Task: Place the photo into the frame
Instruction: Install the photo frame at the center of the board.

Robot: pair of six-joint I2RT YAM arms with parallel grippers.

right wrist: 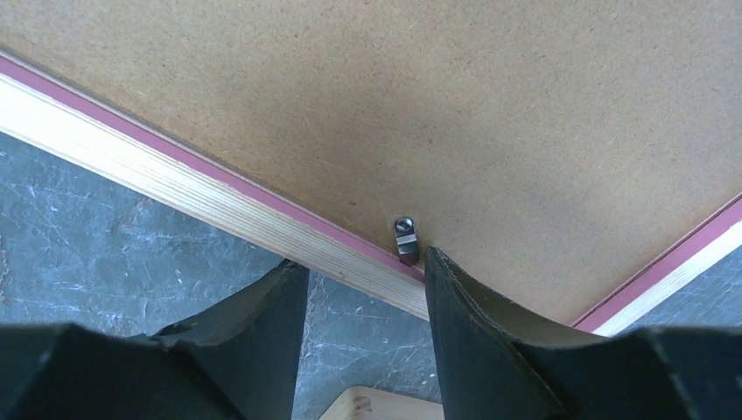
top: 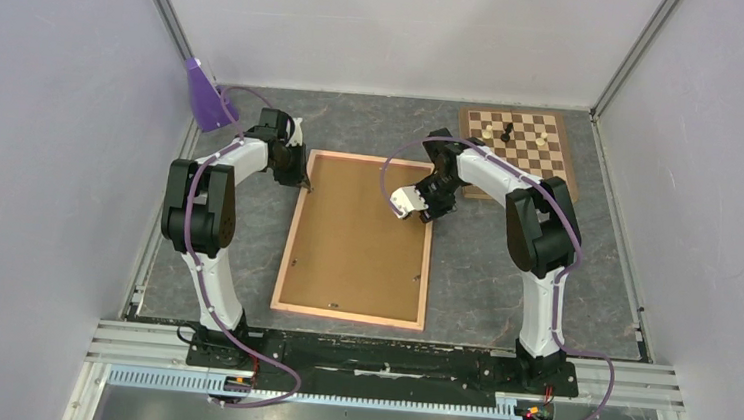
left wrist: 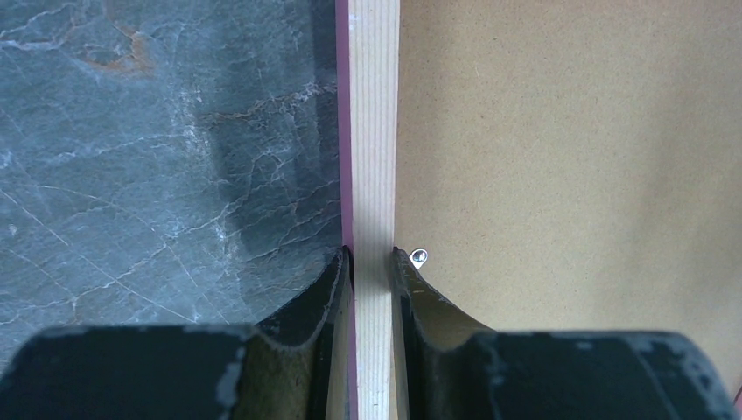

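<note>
Left jaws clamp the frame [left wrist: 374, 131], clear only at the wrist.

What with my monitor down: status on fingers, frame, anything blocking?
Left fingers shut on frame rail. Right fingers open by clip. Backing board in frame; photo not visible.

lab test cell: plain panel walls [top: 42, 144], aluminium rail [top: 137, 336].

- frame [top: 350, 316]: pale grained wood, pink lip.
- backing board [top: 361, 234]: plain brown.
- table [top: 483, 279]: dark grey, white-veined marble.
- chessboard [top: 533, 152], far right: brown-and-cream checks.
- mount [top: 207, 92], far left: purple.
</note>
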